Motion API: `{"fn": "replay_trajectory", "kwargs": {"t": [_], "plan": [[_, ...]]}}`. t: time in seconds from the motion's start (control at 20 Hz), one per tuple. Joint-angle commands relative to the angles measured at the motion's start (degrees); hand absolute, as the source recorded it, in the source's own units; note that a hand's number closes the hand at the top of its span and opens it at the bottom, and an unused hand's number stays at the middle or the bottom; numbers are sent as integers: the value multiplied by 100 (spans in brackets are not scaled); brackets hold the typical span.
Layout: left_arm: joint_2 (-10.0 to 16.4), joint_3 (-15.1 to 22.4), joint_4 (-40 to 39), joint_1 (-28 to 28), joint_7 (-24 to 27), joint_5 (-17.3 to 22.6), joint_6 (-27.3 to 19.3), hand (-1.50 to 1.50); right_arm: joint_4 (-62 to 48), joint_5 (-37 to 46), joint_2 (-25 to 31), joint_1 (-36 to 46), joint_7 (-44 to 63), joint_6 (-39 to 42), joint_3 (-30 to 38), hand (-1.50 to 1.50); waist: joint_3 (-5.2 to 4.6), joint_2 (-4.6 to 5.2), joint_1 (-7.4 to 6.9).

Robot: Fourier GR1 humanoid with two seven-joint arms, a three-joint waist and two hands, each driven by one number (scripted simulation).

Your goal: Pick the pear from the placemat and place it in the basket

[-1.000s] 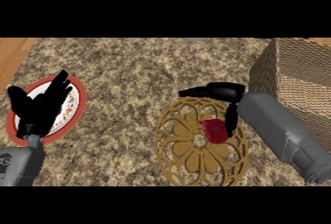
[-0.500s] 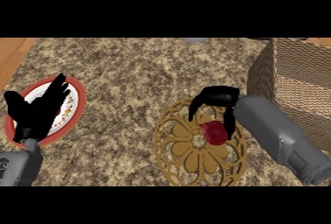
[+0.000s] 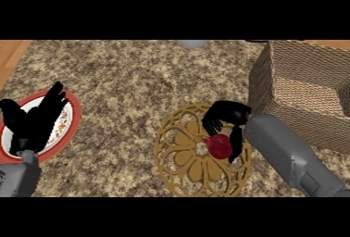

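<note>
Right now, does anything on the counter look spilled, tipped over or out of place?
Nothing stands out. The pear lies on the placemat with the right hand curled round it. The basket stands upright to its right, and the left hand rests open over the plate at the left.

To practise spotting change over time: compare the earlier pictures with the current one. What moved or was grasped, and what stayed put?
The right robot hand has moved toward the view's lower edge, onto the pear, and its fingers, straighter before, now curl round it. The pear still lies on the placemat. The left robot hand stays open over the plate; the basket is unmoved.
</note>
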State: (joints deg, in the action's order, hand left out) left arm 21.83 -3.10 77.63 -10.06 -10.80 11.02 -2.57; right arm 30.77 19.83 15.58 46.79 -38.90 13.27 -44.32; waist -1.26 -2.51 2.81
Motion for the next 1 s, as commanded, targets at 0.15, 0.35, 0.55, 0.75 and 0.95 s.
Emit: {"fn": "replay_trajectory", "kwargs": {"t": [0.15, 0.35, 0.55, 0.75, 0.95], "plan": [[8, -172, -2, 268, -55, 5, -206, 0, -17, -130, -404, -1029, 2166, -1551, 396, 150, 83, -147, 539], [231, -371, 39, 259, -109, 98, -128, 0, 557, 65, -745, -1617, 2854, -2172, 199, 150, 83, -120, 530], [133, -285, 96, 430, -18, 84, -88, 0, 1452, -236, -1286, -2311, 3115, -2948, 455, 150, 105, -39, 444], [191, -315, 113, 414, 3, 74, -65, 0, 2827, -476, -1525, -2595, 3093, -3517, 569, 150, 110, -61, 467], [204, -372, 149, 581, 39, 183, 51, 0, 4005, 60, -1477, -2914, 3679, -4313, 322, 150, 90, -76, 448]]}}
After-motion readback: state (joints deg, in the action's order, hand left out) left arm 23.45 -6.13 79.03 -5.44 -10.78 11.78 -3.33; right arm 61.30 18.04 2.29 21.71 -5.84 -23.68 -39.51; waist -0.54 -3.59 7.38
